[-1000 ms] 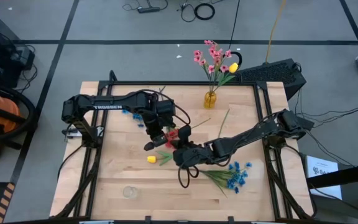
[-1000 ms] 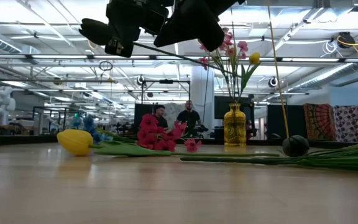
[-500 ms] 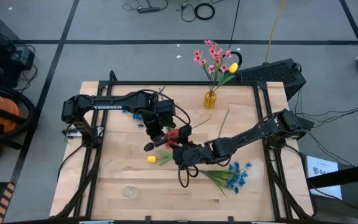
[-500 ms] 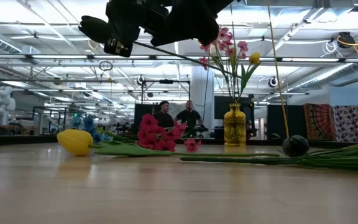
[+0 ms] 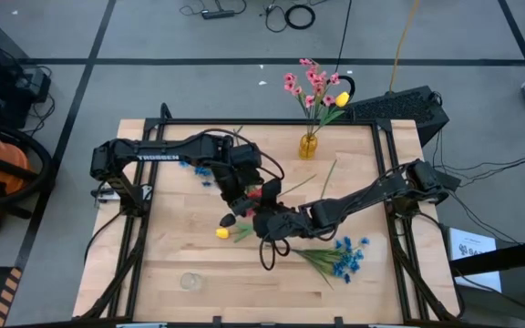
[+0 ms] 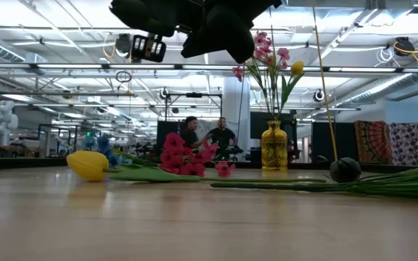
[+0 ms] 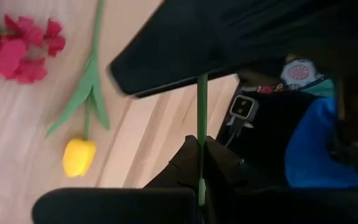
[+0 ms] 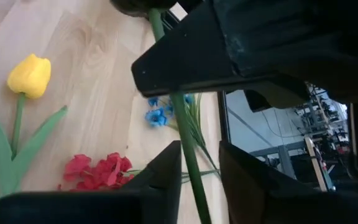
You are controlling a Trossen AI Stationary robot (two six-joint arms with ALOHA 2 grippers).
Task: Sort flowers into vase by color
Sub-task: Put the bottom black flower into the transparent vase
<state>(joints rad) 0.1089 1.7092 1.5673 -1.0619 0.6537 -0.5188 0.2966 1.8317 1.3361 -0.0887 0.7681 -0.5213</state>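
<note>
Lying nearest along the table's front right are the blue flowers [image 5: 344, 256], with the yellow tulip [image 5: 222, 233] and the red flowers [image 5: 253, 194] loose toward the middle. Above these, the left gripper [image 7: 199, 163] is pinched tight on a thin green stem [image 7: 201, 112], while the right gripper [image 8: 199, 163] has its fingers parted on either side of that stem. Farthest back, the amber vase [image 5: 309, 144] holds pink and yellow blooms.
</note>
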